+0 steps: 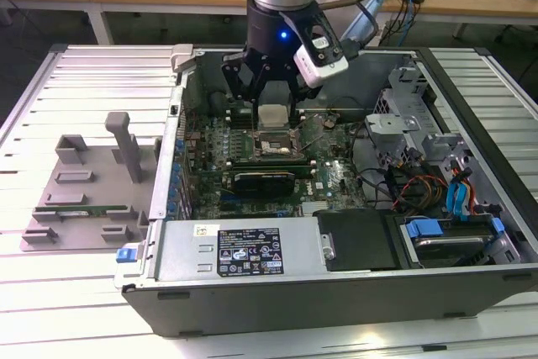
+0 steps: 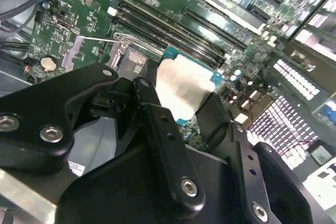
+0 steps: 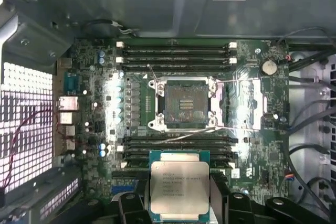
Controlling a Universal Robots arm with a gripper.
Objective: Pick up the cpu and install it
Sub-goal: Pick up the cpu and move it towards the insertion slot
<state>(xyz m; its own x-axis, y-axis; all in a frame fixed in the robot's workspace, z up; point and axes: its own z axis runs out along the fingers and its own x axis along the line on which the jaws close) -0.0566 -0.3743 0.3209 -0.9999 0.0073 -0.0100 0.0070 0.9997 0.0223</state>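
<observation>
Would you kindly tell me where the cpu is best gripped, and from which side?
By two opposite thin edges, from straight above: the cpu is flat and plate-up, so only its rims offer parallel faces. The gripper holds it that way over the motherboard.

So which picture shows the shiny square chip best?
The first wrist view: the cpu faces the camera, top plate plain. The second wrist view has it tilted, partly covered; the exterior view, far off.
</observation>
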